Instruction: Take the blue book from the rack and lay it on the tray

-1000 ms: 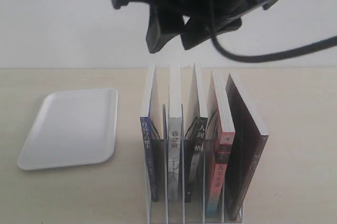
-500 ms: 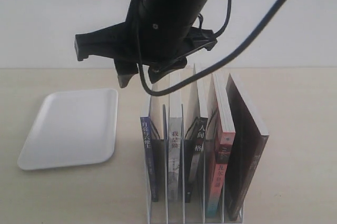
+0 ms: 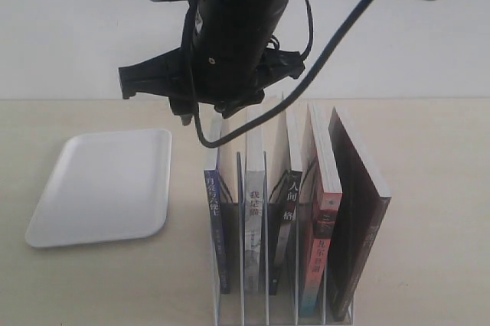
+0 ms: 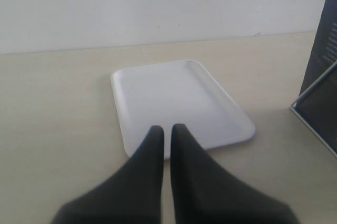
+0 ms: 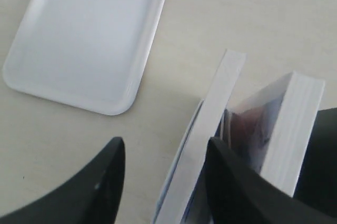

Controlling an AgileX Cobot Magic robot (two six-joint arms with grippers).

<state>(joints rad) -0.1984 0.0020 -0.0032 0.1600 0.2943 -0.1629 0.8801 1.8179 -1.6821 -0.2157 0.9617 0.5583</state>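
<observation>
Right wrist view: right tool (image 5: 164, 149) spread astride blue book (image 5: 220, 109); white-spined book (image 5: 295, 126) crowds alongside

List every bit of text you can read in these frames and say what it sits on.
"我是猫": spine of the white-spined book.
"人间", then "格" lower down: spine of the black-spined book; the character between them is unclear.
blue book: white characters on the spine, too blurred to read.
red-spined book: spine characters too blurred to read.
</observation>
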